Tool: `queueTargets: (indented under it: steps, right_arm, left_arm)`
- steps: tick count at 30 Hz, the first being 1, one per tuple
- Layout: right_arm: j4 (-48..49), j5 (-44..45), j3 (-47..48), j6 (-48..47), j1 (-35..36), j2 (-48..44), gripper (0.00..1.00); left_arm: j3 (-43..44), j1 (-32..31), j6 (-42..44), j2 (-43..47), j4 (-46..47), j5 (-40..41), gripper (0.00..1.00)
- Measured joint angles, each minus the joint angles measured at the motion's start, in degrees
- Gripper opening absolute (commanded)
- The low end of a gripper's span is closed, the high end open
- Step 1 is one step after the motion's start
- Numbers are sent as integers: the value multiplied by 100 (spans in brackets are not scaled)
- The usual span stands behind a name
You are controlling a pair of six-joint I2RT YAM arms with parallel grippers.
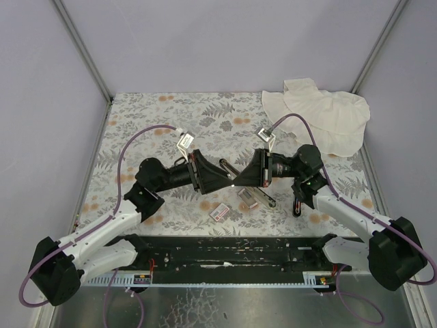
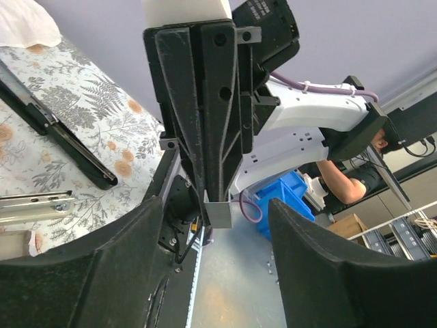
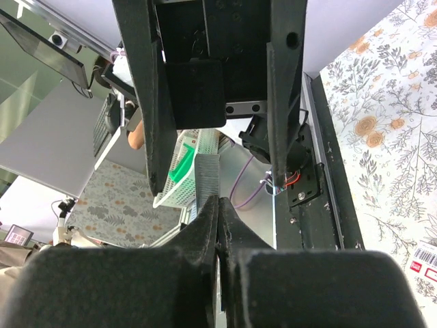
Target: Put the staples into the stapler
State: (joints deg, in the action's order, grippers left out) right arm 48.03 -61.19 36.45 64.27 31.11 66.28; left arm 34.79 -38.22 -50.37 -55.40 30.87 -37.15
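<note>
My right gripper (image 1: 240,179) (image 3: 220,201) is shut on a short silver-grey strip of staples (image 3: 207,174) that sticks out past its fingertips. My left gripper (image 1: 220,179) (image 2: 214,205) faces it tip to tip, open and empty. In the left wrist view the strip (image 2: 220,215) hangs from the shut right fingers between my left fingers. The stapler lies open on the table beneath them, with a black arm (image 1: 230,168) (image 2: 58,133) and a silver rail (image 1: 265,199) (image 2: 34,203). The white staple box with a pink label (image 1: 218,212) (image 3: 427,263) lies in front of it.
A second small whitish box part (image 1: 246,198) lies beside the silver rail. A small black object (image 1: 298,204) sits by the right forearm. A crumpled white cloth (image 1: 321,113) lies at the back right. The black mounting rail (image 1: 232,256) runs along the near edge.
</note>
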Motion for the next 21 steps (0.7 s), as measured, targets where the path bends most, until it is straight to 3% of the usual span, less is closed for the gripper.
queueTargets:
  steps: [9, 21]
  right_arm:
    - [74, -48, -15, 70, 0, 0, 0]
    - [55, -103, -33, 22, 0, -13, 0]
  left_arm:
    - [0, -44, -168, 4, 317, -11, 31]
    - [-2, -74, -232, 2, 295, 31, 20]
